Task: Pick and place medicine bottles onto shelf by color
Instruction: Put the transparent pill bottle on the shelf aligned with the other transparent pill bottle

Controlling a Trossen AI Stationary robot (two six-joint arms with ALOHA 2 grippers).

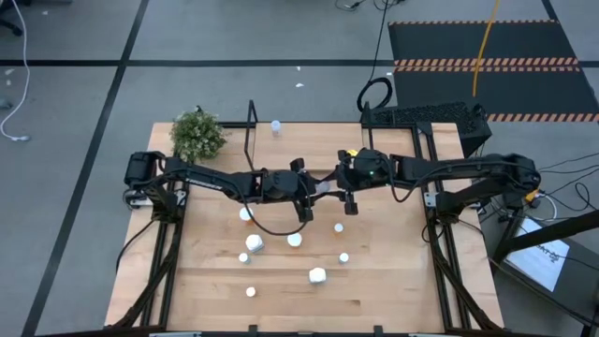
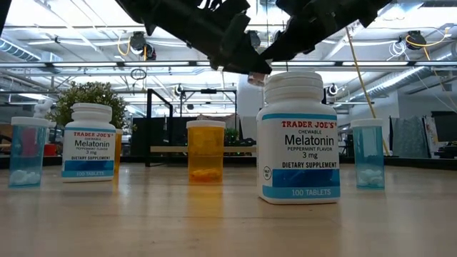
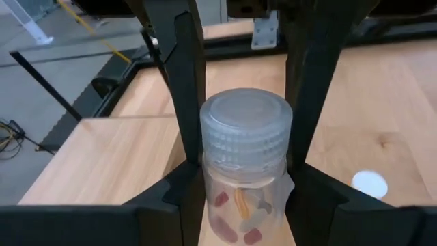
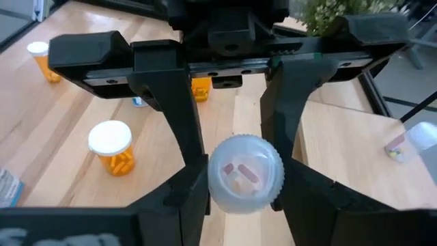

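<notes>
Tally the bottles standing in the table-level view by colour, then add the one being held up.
White Melatonin bottles: 2
Blue bottles: 2
Orange bottle, in plain view: 1
Clear bottle, held off the table: 1
Total: 6

2 arms [image 1: 215, 180]. 8 white-capped bottles [image 1: 294, 240] stand toward 6 o'clock, 1 more sits at 12 o'clock, and 1 clear bottle [image 3: 246, 171] is at centre. The low view shows 2 Melatonin bottles [image 2: 298, 135], 2 blue bottles [image 2: 368, 153] and 1 orange bottle [image 2: 206, 150]. 1 plant [image 1: 197, 136] is at 10 o'clock.
</notes>
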